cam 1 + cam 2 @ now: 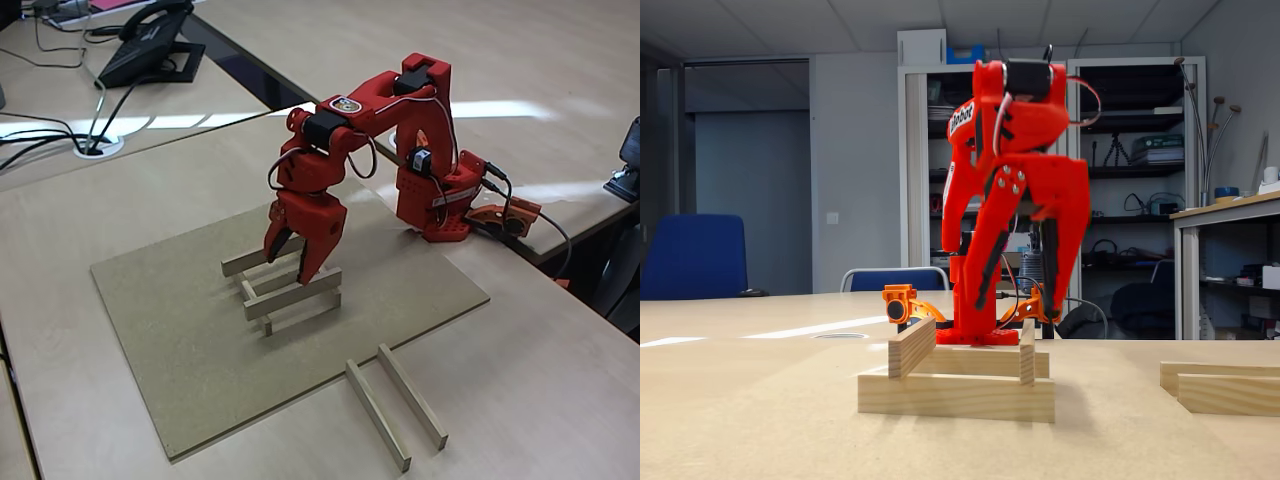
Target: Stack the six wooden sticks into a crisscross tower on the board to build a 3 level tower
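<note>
Two levels built, third to go
My claw hangs open over the tower on the board; two sticks wait on the worktop, parallel for easy picking.

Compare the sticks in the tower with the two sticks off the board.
The tower sticks lie on the board, stacked in two crossing levels, directly below the gripper. The two loose sticks lie flat on the paler tabletop, side by side, apart and unstacked, away from the gripper. Both are the same pale wooden bars.
</note>
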